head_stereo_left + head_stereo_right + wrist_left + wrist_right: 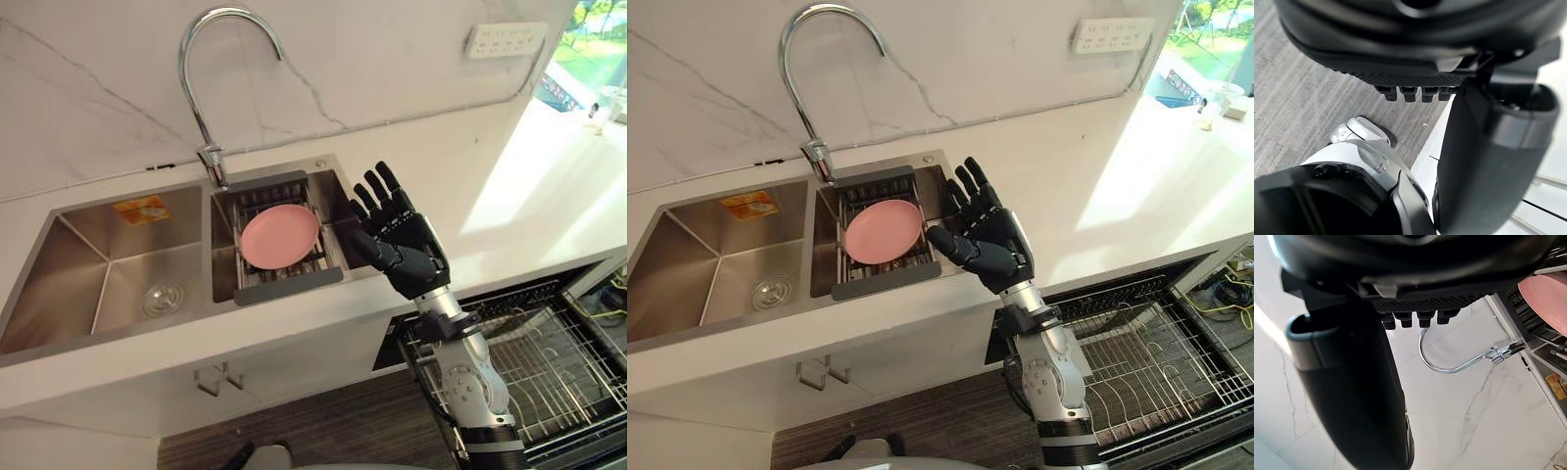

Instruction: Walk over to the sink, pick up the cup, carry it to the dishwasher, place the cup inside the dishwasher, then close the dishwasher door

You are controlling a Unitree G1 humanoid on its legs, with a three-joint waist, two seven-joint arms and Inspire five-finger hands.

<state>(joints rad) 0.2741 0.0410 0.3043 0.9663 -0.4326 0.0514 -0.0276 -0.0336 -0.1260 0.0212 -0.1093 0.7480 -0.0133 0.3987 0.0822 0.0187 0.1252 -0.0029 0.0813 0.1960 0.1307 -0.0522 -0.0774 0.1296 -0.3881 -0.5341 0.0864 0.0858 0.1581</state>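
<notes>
- Worktop (509,206): white, running along a white marble-veined wall (98,78); strong daylight falls on its right end.
- Sink (88,235): steel, two basins, set into the left part of the worktop. The left basin holds a round drain (162,299) and has an orange sticker (140,209) on its back wall.
- Tap (196,108): chrome, high arched, standing at the sink's back edge between the two basins.
- Rack (289,286): dark grey, sitting across the right basin.
- Plate (279,235): pink, round, lying in the rack, slightly tilted.
- Right robot hand (407,240): raised above the worktop just beside the sink's right edge, palm towards the plate, fingers straight and spread, holding nothing and apart from the plate.
- Left robot hand (1415,58): hanging over the grey floor in its wrist view, fingers relaxed, nothing in it.
- Dishwasher (509,299): under the right part of the worktop, standing open.
- Basket (549,362): wire, drawn out of the dishwasher below the right arm; nothing can be made out in it.
- Socket (505,39): white strip on the wall above the worktop's right end.
- Window (588,49): at the worktop's far right corner, greenery outside.
- Cupboard handles (217,377): two, on the white front beneath the sink.
- Floor (333,431): dark wood-look boards before the cupboards.
</notes>
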